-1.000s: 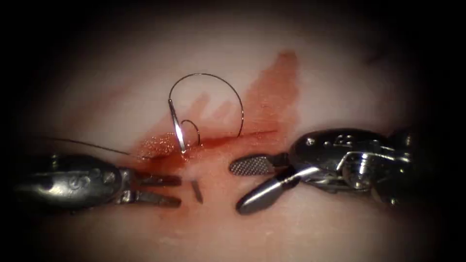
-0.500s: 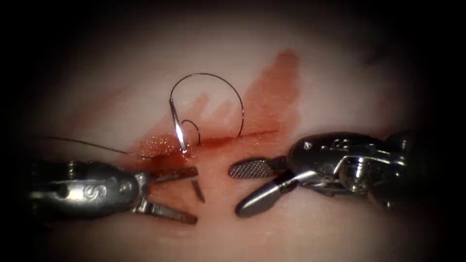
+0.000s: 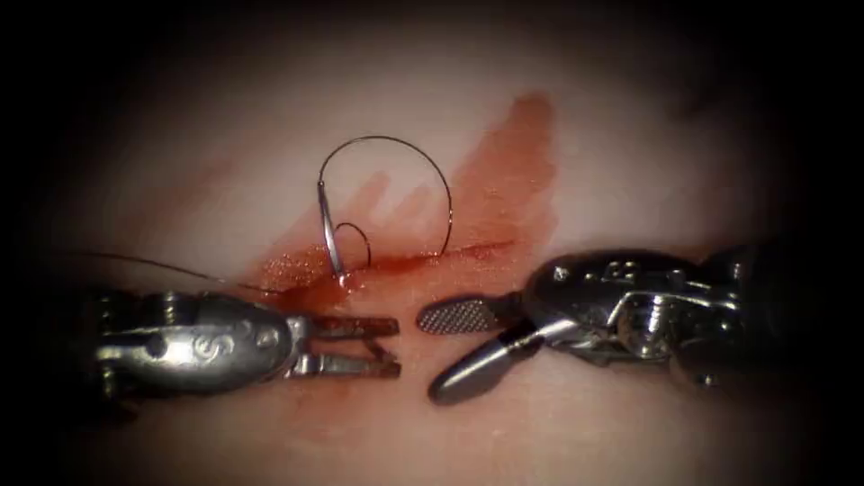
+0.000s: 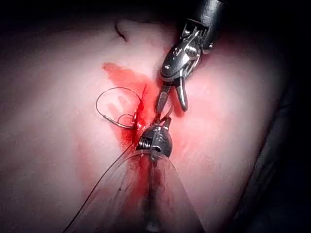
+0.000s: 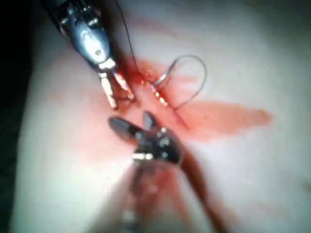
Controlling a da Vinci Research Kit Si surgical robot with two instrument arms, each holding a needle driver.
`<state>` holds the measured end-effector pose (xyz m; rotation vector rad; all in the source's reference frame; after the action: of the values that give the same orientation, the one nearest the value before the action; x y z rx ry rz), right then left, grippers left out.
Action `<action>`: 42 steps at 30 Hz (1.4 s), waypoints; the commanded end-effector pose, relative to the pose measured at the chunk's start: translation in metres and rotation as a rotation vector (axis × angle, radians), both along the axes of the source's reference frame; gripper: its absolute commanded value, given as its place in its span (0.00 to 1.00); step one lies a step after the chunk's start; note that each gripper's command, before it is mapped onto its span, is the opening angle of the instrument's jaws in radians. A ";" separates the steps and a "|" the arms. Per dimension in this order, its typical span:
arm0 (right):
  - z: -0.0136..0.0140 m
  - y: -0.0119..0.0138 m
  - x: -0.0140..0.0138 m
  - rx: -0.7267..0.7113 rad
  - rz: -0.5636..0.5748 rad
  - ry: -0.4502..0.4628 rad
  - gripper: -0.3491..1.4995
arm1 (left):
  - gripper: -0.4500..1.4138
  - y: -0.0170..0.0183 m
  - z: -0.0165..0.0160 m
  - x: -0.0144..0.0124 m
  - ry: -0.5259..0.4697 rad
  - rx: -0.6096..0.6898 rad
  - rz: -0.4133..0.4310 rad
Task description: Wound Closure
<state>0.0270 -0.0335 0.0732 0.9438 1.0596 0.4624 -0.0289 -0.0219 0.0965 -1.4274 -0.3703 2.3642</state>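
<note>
The curved needle (image 3: 329, 236) is in the tissue (image 3: 630, 144) at the left end of the cut (image 3: 477, 247). Its tail stands up above the cut, and its tip comes out on the near side. My left tool (image 3: 396, 346) has its jaws a little open, astride that tip. My right tool (image 3: 428, 355) lies open just right of it and holds nothing. Thread (image 3: 396, 141) arcs from the needle's tail over to the cut. The left wrist view has the needle (image 4: 115, 120) and both tools (image 4: 164, 122) (image 4: 171, 108).
Red fluid (image 3: 504, 171) stains the tissue above the cut and pools around the needle. A long end of thread (image 3: 162, 265) trails off to the left past the left tool's wrist. In the right wrist view the thread loop (image 5: 203, 73) lies beyond both tools.
My left tool has moved right, opened wide, then narrowed its jaws around the needle's tip. My right tool has shifted slightly left, still open. Needle tail and thread loop have stayed put.
</note>
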 end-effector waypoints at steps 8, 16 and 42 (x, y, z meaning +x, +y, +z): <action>0.0004 -0.0006 0.0006 0.002 -0.001 0.002 0.80 | 0.00 -0.0011 0.0007 0.0005 0.021 0.101 -0.079; 0.0005 -0.0007 0.0006 0.011 0.000 -0.003 0.79 | 0.00 -0.0032 -0.0048 -0.0023 -0.116 0.345 -0.054; 0.0007 -0.0012 0.0008 0.024 -0.005 -0.008 0.79 | 0.00 -0.0029 -0.0154 -0.0009 -0.204 0.417 -0.013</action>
<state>0.0273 -0.0343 0.0736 0.9626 1.0457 0.4756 -0.0290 -0.0235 0.0797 -1.4950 -0.7378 2.0693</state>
